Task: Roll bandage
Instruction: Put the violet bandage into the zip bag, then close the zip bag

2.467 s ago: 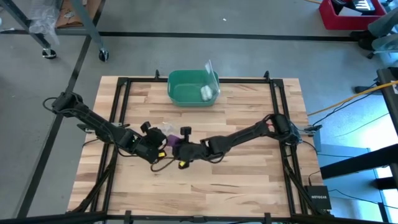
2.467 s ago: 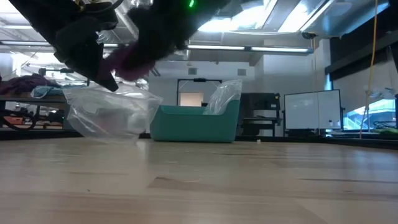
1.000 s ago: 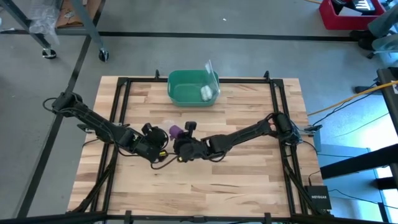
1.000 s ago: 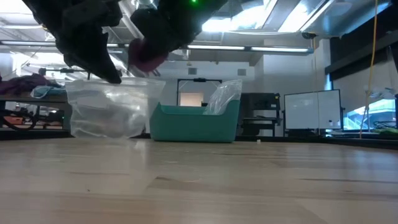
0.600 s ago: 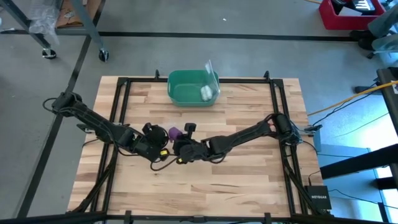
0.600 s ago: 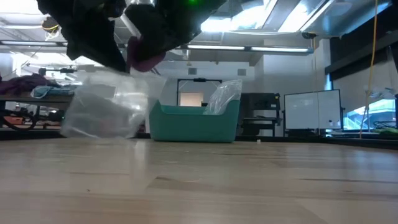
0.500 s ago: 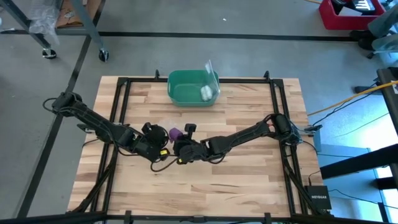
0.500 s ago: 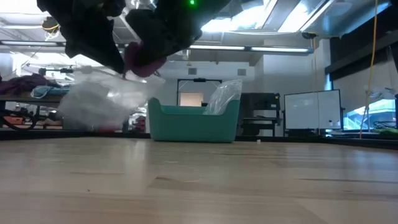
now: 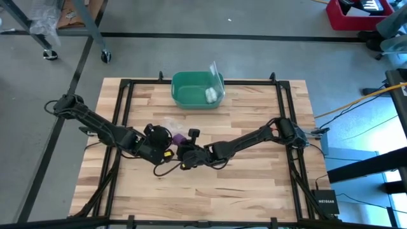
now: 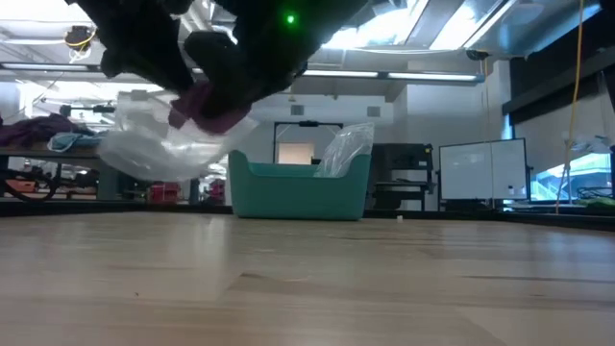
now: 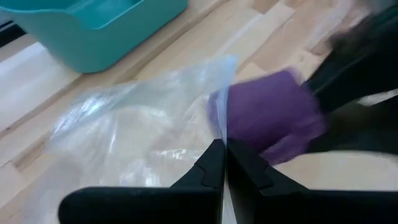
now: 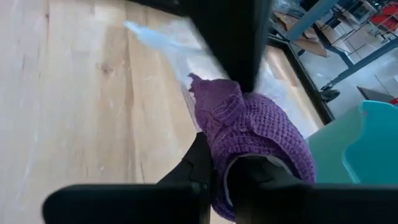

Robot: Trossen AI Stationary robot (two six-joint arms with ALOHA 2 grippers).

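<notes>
The wooden desk [image 9: 254, 178] carries a teal bin [image 9: 191, 95] at its far edge, holding a small white roll [image 9: 210, 95]. Near mid-desk, above the surface, the left tool [image 11: 219, 163] is clenched on a clear plastic bag [image 11: 137, 134], thin and slippery, its mouth crowding the work. The right tool [image 12: 214, 163] grasps the bandage [image 12: 249, 134], a purple knitted roll: light, soft, likely to squash or unwind, so best pinched across its wound body. The bag film stands just beside it.

Both arms [image 9: 95, 124] black, slim jointed links w/ bulkier wrists. Yellow bits near wrists; green LED [image 10: 289, 18] lit on one.
</notes>
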